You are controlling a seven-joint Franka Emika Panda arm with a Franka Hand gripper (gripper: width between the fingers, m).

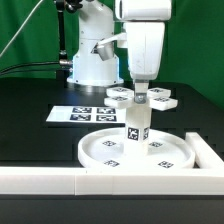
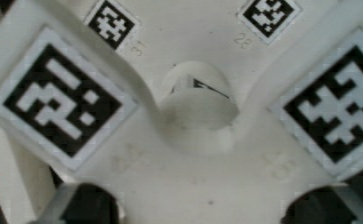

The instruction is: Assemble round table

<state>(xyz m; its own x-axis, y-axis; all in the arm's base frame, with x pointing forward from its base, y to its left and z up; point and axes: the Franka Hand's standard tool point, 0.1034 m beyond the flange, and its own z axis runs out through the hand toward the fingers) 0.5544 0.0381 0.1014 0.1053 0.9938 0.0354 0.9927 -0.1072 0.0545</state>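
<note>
The large round disc (image 1: pixel 93 150) lies flat on the black table near the front. The short leg (image 1: pixel 137 125) stands upright over the disc's middle. I cannot tell whether the leg's lower end touches the disc. The cross-shaped foot piece (image 1: pixel 150 97) sits on top of the leg, around the gripper. In the wrist view the foot piece (image 2: pixel 196 150) fills the frame between my dark fingertips (image 2: pixel 80 205), with large tags on its two sides and a rounded stub (image 2: pixel 204 95) at its far end. My gripper (image 2: pixel 210 205) is closing on its near end.
The marker board (image 1: pixel 85 113) lies on the table towards the exterior view's left, behind the disc. A long white border rail (image 1: pixel 60 180) runs along the front and turns up the exterior view's right side (image 1: pixel 208 152). The arm's white base (image 1: pixel 95 55) stands at the back.
</note>
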